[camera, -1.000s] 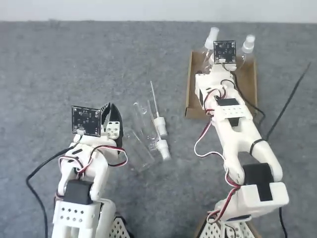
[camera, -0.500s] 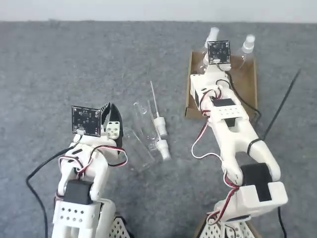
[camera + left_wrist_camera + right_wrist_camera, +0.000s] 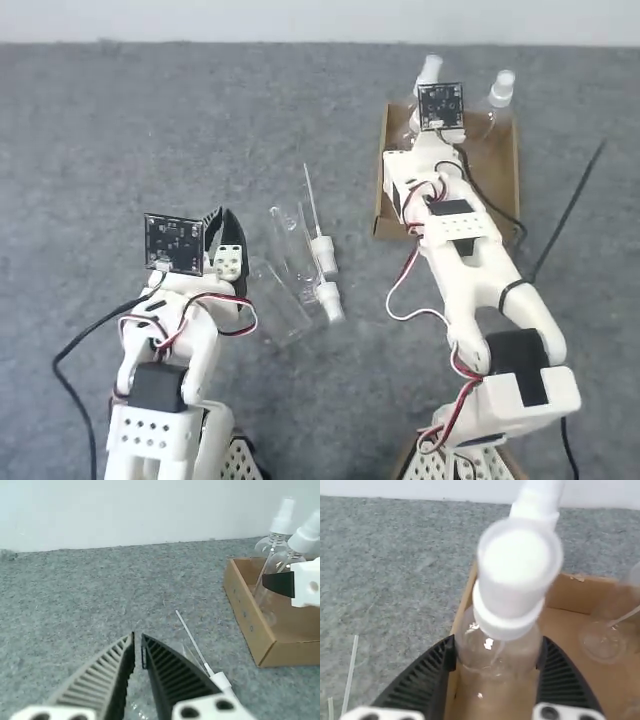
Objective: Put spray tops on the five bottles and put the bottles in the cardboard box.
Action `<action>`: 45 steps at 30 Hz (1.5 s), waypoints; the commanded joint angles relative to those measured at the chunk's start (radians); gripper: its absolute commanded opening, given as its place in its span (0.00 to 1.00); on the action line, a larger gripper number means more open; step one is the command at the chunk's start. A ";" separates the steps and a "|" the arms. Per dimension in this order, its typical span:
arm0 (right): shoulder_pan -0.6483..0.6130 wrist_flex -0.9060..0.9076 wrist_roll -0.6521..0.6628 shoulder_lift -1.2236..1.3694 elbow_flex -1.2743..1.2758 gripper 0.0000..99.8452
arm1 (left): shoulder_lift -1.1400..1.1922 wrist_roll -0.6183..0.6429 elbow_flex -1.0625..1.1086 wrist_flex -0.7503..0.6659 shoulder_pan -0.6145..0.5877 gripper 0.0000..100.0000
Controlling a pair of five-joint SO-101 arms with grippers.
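Looks like two down, the rest to go: right gripper (image 3: pixel 497 642) is half open around a capped bottle (image 3: pixel 516 570) inside the cardboard box (image 3: pixel 381 180) beside another one (image 3: pixel 497 95), while loose spray tops (image 3: pixel 325 258) and bare bottles (image 3: pixel 285 295) lie outside the box, with the pressed-together left gripper (image 3: pixel 138 637) beyond them.

- The bottle (image 3: pixel 496 656) is made of clear, glossy plastic and is capped by a smooth white plastic spray top (image 3: pixel 517 572).
- The cardboard box (image 3: pixel 383 172) is matt brown.
- The table (image 3: pixel 150 120) is covered in rough grey cloth.
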 commanded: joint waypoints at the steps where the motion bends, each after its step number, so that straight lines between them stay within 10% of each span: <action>1: -0.010 -0.024 0.006 -0.025 -0.002 0.19 | -0.021 0.011 -0.005 -0.029 -0.005 0.01; 45: -0.022 0.102 0.014 -0.008 -0.161 0.31 | -0.021 0.011 -0.005 -0.029 -0.005 0.01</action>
